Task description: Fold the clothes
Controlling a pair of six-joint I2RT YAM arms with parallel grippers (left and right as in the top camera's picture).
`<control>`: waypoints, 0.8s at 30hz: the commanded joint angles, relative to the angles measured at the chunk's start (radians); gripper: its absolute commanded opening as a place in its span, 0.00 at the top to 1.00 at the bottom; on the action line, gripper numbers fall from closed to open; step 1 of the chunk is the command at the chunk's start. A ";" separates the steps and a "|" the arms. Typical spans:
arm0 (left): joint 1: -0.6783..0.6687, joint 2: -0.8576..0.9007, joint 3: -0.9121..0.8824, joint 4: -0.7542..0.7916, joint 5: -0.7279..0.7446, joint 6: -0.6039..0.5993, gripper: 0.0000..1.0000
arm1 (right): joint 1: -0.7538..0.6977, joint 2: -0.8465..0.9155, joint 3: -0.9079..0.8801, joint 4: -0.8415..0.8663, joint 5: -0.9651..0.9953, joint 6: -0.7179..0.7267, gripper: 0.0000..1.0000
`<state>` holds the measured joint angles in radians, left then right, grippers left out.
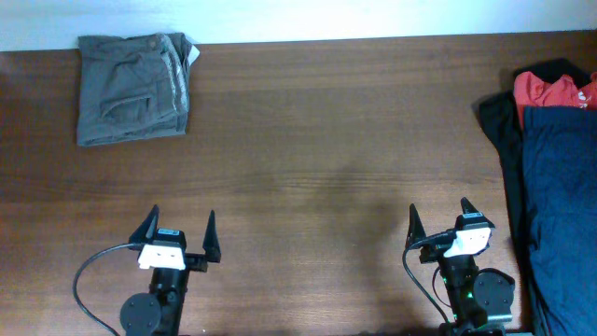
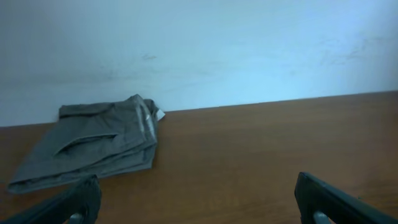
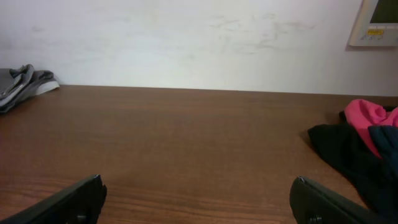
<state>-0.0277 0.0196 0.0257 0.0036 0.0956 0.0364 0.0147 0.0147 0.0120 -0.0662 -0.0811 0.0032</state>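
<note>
The grey-olive clothes lie folded into a compact rectangle at the table's far left corner, with a bit of white label at their top right edge. They also show in the left wrist view and, as a sliver, in the right wrist view. My left gripper is open and empty near the front edge, well below the clothes. My right gripper is open and empty near the front right. Both sets of fingers frame bare table in the wrist views.
A pile of other garments lies at the right edge: a navy blue one, a red one and a black one. The red and black ones show in the right wrist view. A white wall runs behind the wooden table.
</note>
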 commanded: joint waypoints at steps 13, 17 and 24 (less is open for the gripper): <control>0.046 -0.014 -0.017 -0.079 -0.014 0.074 0.01 | 0.005 -0.010 -0.006 -0.002 -0.017 0.001 0.01; 0.045 -0.014 -0.017 -0.078 -0.014 0.074 0.01 | 0.005 -0.010 -0.006 -0.001 -0.017 0.001 0.01; 0.045 -0.014 -0.017 -0.079 -0.014 0.074 0.01 | 0.005 -0.010 -0.006 -0.001 -0.017 0.001 0.01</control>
<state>0.0135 0.0147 0.0166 -0.0742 0.0921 0.0906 0.0147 0.0147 0.0120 -0.0662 -0.0811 0.0029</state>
